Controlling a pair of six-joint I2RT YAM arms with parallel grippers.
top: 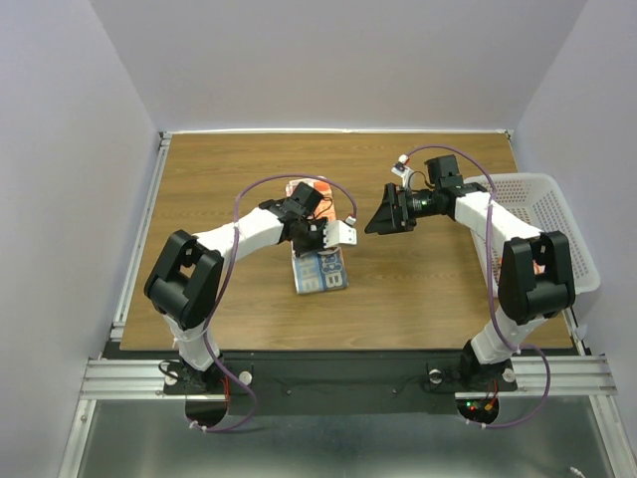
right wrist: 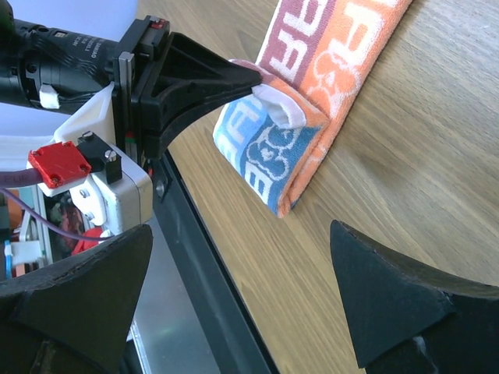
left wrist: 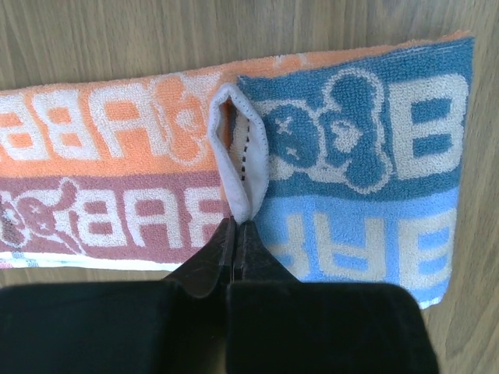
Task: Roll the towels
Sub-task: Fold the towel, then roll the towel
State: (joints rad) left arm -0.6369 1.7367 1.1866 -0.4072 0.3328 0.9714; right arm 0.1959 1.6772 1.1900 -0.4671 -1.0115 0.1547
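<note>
One towel (top: pixel 320 271) lies folded into a long strip on the wooden table, its far half orange and pink, its near half blue, with pale block letters and bear prints (left wrist: pixel 351 148). My left gripper (left wrist: pixel 236 222) is shut on a white loop of cloth (left wrist: pixel 242 148) that stands up at the strip's middle. It is over the towel in the top view (top: pixel 320 242) and shows in the right wrist view (right wrist: pixel 257 82). My right gripper (top: pixel 376 221) hovers open just right of the towel (right wrist: pixel 312 93), with only bare table between its fingers (right wrist: pixel 241 227).
A white perforated basket (top: pixel 557 214) stands at the table's right edge, behind the right arm. The table's near edge with its black rail (right wrist: pixel 203 257) lies beyond a wide band of bare wood from the towel's blue end.
</note>
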